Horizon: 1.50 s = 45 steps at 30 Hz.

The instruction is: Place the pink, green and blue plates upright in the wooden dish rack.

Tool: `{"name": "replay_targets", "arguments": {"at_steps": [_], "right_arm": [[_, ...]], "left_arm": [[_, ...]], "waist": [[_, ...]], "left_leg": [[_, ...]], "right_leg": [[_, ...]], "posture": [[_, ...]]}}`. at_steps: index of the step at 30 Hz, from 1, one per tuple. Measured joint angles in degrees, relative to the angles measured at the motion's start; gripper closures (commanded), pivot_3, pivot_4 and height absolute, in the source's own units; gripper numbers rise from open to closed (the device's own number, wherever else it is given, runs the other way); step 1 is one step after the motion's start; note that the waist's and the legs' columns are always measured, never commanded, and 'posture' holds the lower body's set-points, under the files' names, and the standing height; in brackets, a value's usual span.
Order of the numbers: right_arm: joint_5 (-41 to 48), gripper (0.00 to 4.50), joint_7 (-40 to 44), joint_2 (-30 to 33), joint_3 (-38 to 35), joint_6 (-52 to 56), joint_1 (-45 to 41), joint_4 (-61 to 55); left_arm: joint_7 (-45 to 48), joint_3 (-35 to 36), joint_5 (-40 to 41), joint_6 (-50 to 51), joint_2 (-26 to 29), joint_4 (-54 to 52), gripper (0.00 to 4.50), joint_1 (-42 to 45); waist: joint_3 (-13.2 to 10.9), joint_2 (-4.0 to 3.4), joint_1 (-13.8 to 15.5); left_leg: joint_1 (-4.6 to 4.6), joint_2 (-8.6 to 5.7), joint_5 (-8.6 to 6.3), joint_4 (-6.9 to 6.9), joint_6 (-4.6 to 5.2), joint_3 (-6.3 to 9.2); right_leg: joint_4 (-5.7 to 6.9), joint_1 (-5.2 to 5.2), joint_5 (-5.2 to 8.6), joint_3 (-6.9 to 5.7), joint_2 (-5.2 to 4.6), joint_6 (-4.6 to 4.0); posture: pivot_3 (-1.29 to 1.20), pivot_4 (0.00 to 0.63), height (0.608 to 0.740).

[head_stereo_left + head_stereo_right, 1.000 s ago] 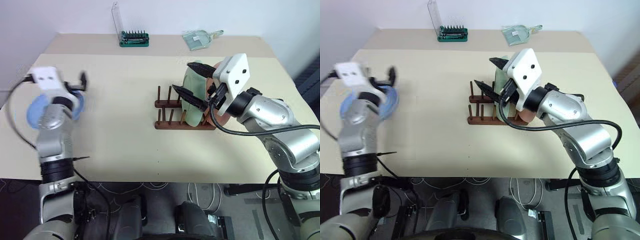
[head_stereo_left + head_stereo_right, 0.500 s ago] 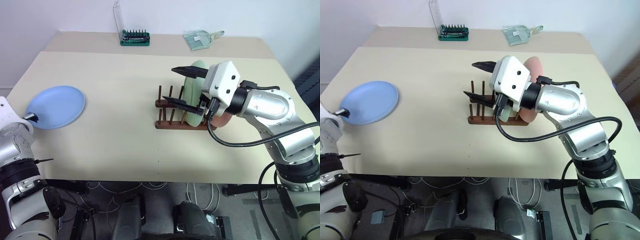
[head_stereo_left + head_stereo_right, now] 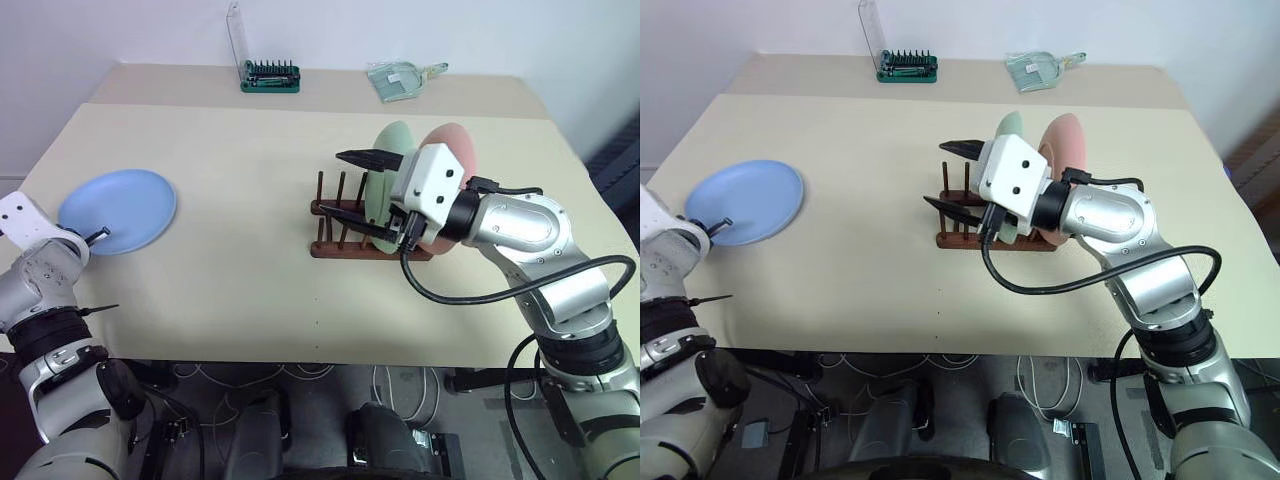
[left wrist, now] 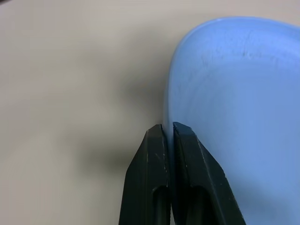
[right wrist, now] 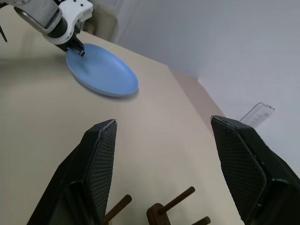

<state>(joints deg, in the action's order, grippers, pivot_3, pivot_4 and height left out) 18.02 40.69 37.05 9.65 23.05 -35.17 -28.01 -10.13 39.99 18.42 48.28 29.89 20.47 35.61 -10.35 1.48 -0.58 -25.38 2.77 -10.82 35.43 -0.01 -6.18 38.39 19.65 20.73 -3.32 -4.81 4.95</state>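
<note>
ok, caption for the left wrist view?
Left claw shut on the rim of the blue plate, over the beige table.

Head stereo pair looks down over table (image 3: pixel 250 200); wrist cams sit close, both catching blue plate (image 5: pixel 101 70).

From my seat, the right gripper (image 3: pixel 362 185) and its white wrist cover the lower half of the green plate (image 3: pixel 390 150) and most of the pink plate (image 3: pixel 455 145), so I cannot tell which slots of the wooden dish rack (image 3: pixel 335 215) they sit in; its right end is hidden too.
</note>
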Motion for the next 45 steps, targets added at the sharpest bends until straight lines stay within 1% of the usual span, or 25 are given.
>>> {"name": "replay_targets", "arguments": {"at_steps": [2, 4, 7, 9, 13, 16, 19, 23, 27, 35, 38, 41, 43, 45], "right_arm": [[-1.4, 1.24, 0.0, 0.0, 0.2, 0.0, 0.3, 0.1], [-3.3, 1.24, -0.1, 0.0, 0.9, -0.1, 0.3, 0.3], [-6.2, 1.24, -0.4, -0.3, 1.7, -0.5, 0.2, 0.9], [-9.0, 1.24, -1.1, -0.6, 3.0, -1.0, -0.7, 1.9], [-15.8, 1.24, -1.7, -1.4, 6.4, -3.9, -3.5, 4.6], [-21.6, 1.24, -3.3, -4.0, 10.0, -6.8, -5.6, 7.2], [-27.2, 1.24, -4.8, -6.1, 13.1, -9.4, -6.8, 9.8], [-34.0, 1.24, -6.9, -7.7, 15.5, -12.8, -7.6, 13.5], [-39.9, 1.24, -8.9, -9.0, 16.7, -16.7, -8.6, 16.9], [-44.1, 1.24, -9.2, -12.4, 17.3, -21.1, -8.6, 21.1], [-44.9, 2.11, -9.2, -12.9, 17.3, -22.1, -8.6, 22.8], [-45.7, 3.6, -9.2, -13.6, 17.3, -22.4, -8.3, 23.3], [-46.5, 4.48, -9.3, -13.7, 17.3, -23.0, -8.3, 23.3], [-47.1, 4.48, -9.4, -13.7, 17.2, -23.5, -8.3, 23.3]], "left_arm": [[1.5, -0.9, 0.3, -1.3, -1.1, -1.7, 4.46, -0.2], [4.0, -2.3, 1.4, -3.7, -3.6, -4.5, 4.46, -0.2], [7.1, -6.7, 2.6, -8.1, -8.1, -9.8, 4.46, 0.1], [8.6, -10.1, 2.5, -10.8, -9.2, -12.8, 4.46, 0.4], [11.3, -18.9, -0.9, -17.6, -9.0, -19.7, 4.46, 2.7], [10.8, -21.8, -1.2, -18.5, -11.4, -24.5, 4.46, 5.1], [10.4, -24.6, -1.5, -17.2, -12.5, -27.7, 4.46, 5.3], [9.1, -24.7, 0.6, -12.2, -14.4, -30.8, 4.46, 5.6], [8.5, -24.8, 2.6, -7.4, -14.7, -36.0, 4.46, 5.7], [7.4, -24.6, 7.4, 0.3, -16.9, -43.3, 4.46, 5.5], [8.1, -24.7, 8.8, 1.8, -16.6, -44.9, 4.5, 5.3], [9.2, -24.7, 9.9, 2.7, -16.2, -45.8, 4.5, 5.2], [9.4, -24.5, 10.2, 3.2, -15.8, -45.8, 4.5, 5.1], [9.3, -23.8, 10.5, 3.7, -15.5, -45.7, 4.5, 4.7]], "waist": [[0.0, 0.01, 0.2], [0.0, 0.02, 0.4], [0.0, 0.08, 0.6], [0.0, 0.11, 0.3], [0.0, 0.1, -0.3], [0.0, 0.1, -0.3], [0.0, 0.1, -0.2], [0.0, 0.1, -0.2], [0.0, 0.1, -0.2], [0.0, 0.1, -0.2], [0.0, 0.1, -0.3], [0.0, 0.09, -0.2], [0.0, 0.09, -0.3], [0.0, 0.09, -0.3]], "left_leg": [[0.0, -0.01, 0.0, 0.0, 0.0, 0.0], [-0.01, -0.02, 0.0, 0.02, 0.0, 0.0], [-0.02, -0.02, 0.0, 0.03, 0.0, 0.0], [-0.06, 0.0, 0.01, 0.03, -0.01, 0.0], [-0.05, 0.02, 0.04, 0.0, -0.06, -0.04], [-0.04, 0.02, 0.05, 0.01, -0.06, -0.05], [-0.04, 0.03, 0.05, 0.01, -0.05, -0.05], [-0.06, 0.02, 0.05, 0.04, -0.05, -0.04], [-0.05, 0.03, 0.06, 0.04, -0.06, -0.03], [-0.04, 0.03, 0.06, 0.06, -0.06, -0.01], [-0.04, 0.03, 0.06, 0.07, -0.06, -0.01], [-0.04, 0.04, 0.06, 0.07, -0.07, 0.0], [-0.04, 0.03, 0.06, 0.07, -0.07, 0.0], [-0.03, 0.04, 0.07, 0.07, -0.08, 0.01]], "right_leg": [[0.0, 0.0, 0.0, -0.01, -0.01, 0.0], [-0.01, -0.03, 0.0, -0.02, -0.02, 0.0], [-0.03, -0.02, 0.0, -0.02, 0.0, 0.0], [-0.02, 0.02, 0.0, -0.01, 0.04, 0.0], [-0.02, 0.05, 0.0, -0.01, 0.1, 0.0], [-0.02, 0.04, 0.0, 0.0, 0.1, 0.0], [-0.02, 0.04, 0.0, 0.0, 0.11, 0.0], [-0.02, 0.04, 0.0, 0.0, 0.11, 0.0], [-0.02, 0.03, 0.0, 0.0, 0.12, 0.0], [-0.02, 0.0, 0.0, 0.01, 0.14, 0.0], [-0.02, 0.0, 0.0, 0.01, 0.14, -0.01], [-0.01, 0.0, 0.0, 0.02, 0.15, -0.01], [-0.01, 0.0, 0.0, 0.02, 0.14, -0.01], [0.0, -0.01, 0.0, 0.02, 0.16, -0.01]], "posture": [[0.0, 0.15, 0.732], [0.0, 0.15, 0.732], [0.0, 0.15, 0.732], [0.0, 0.15, 0.732], [0.0, 0.15, 0.732], [0.0, 0.15, 0.732], [0.0, 0.15, 0.732], [0.0, 0.15, 0.732], [0.0, 0.15, 0.732], [0.0, 0.15, 0.732], [0.0, 0.15, 0.732], [0.0, 0.15, 0.732], [0.0, 0.15, 0.732], [0.0, 0.15, 0.732]]}}
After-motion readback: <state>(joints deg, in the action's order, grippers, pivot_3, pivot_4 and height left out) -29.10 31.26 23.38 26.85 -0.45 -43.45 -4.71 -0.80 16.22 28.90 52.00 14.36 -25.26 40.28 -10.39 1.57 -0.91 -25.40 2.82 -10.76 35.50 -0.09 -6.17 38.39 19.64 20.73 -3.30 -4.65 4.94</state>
